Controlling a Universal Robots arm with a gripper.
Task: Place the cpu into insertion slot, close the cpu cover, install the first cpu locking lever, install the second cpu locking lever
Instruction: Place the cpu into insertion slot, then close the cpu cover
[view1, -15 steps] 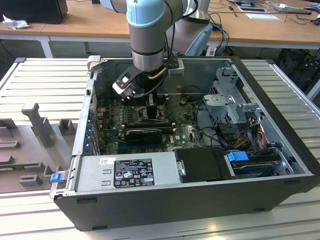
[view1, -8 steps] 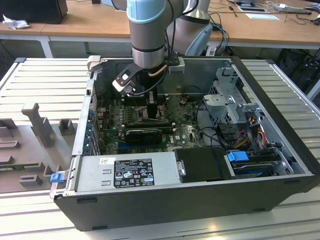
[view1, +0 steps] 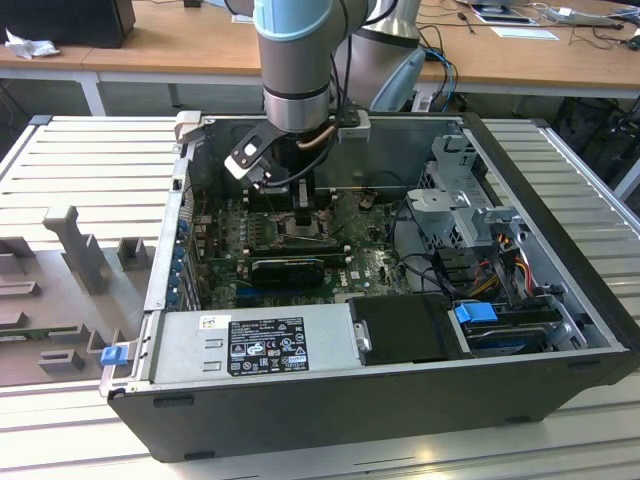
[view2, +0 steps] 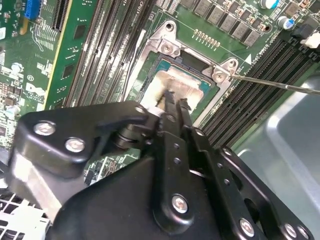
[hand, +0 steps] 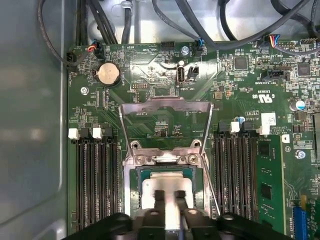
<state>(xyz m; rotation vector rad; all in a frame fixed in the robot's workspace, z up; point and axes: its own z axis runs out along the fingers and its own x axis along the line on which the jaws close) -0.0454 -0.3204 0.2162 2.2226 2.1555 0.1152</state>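
The cpu (hand: 166, 186) (view2: 179, 82), a pale silvery square, lies flat in the insertion slot (hand: 135, 192) (view2: 159, 64) on the green board. The cpu cover (hand: 165, 106) stands swung open beyond the slot, its square cut-out showing the board behind. My gripper (hand: 170, 198) (view2: 177, 101) (view1: 300, 215) is right over the cpu, its two black fingers drawn close together with a thin gap and nothing between them. The fingertips (view2: 170, 97) sit at or just above the chip's top; I cannot tell whether they touch. A thin wire locking lever (view2: 280, 85) (hand: 210, 187) sticks out beside the slot, unlatched.
Long black memory slots (hand: 97, 180) (hand: 237, 175) flank the slot on both sides. The board sits deep in an open computer case (view1: 560, 200) with a power supply (view1: 260, 340), drive cage (view1: 455, 195) and loose cables (view1: 500, 260) around it.
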